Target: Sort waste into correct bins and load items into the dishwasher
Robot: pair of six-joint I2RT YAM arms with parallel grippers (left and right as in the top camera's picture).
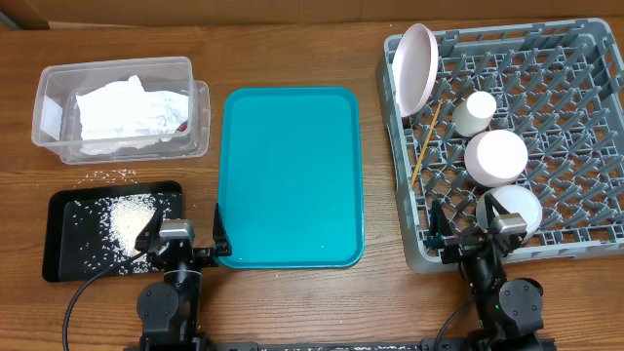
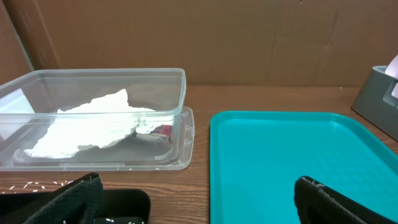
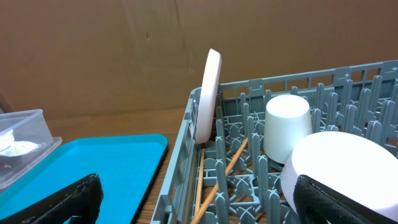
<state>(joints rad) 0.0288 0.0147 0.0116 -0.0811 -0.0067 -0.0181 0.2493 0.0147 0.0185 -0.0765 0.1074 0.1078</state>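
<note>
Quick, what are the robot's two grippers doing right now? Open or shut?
Left gripper: open, holding nothing.
Right gripper: open, holding nothing.

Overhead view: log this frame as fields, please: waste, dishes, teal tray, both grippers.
clear tub: napkin, red wrapper inside
black tray: rice pile; stray grains on table beside it
dish rack: plate on edge, cup, bowl, second bowl, chopsticks
teal tray: between bins and rack
left gripper: jaws open, empty
right gripper: jaws open, empty
</note>
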